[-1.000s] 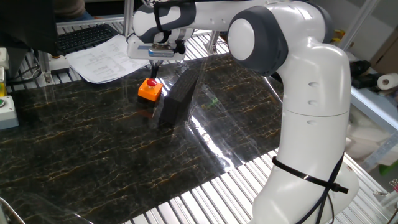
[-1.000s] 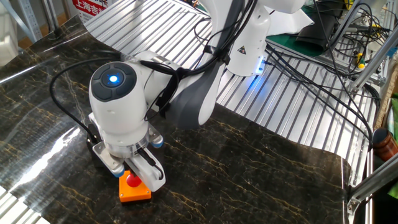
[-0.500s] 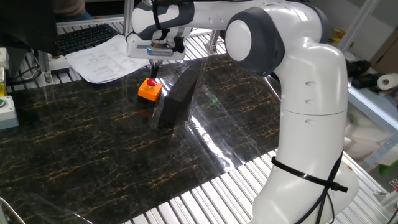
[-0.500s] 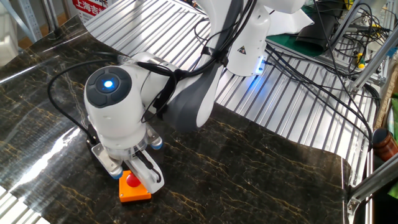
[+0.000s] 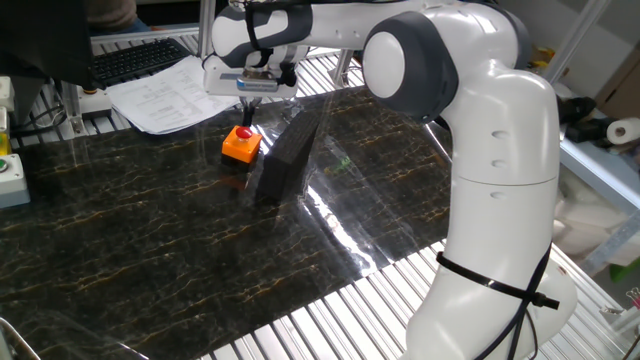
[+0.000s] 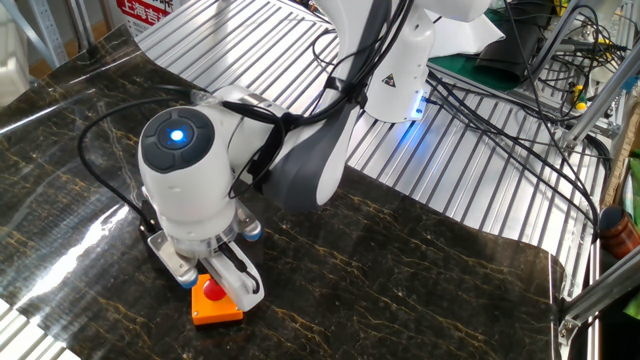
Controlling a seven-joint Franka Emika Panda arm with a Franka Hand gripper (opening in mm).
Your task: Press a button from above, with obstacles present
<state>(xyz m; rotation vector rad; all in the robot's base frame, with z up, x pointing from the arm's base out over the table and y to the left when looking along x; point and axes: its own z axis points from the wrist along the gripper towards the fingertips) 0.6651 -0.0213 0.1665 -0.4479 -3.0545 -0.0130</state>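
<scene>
The red button (image 5: 241, 132) sits on its small orange box (image 5: 240, 149) on the dark marble table top (image 5: 150, 240). My gripper (image 5: 247, 111) hangs straight above the button, its dark fingertips together and just over the red cap. The other fixed view shows the fingers (image 6: 237, 277) right beside and above the button (image 6: 213, 291) on the orange box (image 6: 217, 310). I cannot tell whether they touch it. The dark grey-black slab (image 5: 286, 150) stands on edge just right of the box, leaning slightly. In the other fixed view it is hidden behind my wrist.
A grey box with a green button (image 5: 8, 165) stands at the left edge. Papers (image 5: 165, 95) and a keyboard (image 5: 140, 55) lie behind the table top. Metal slats (image 5: 330, 320) border the front. Cables (image 6: 500, 90) run at the arm's base.
My hand has stayed over the orange box. It has stayed still for the last half second. The button, box and slab have not moved.
</scene>
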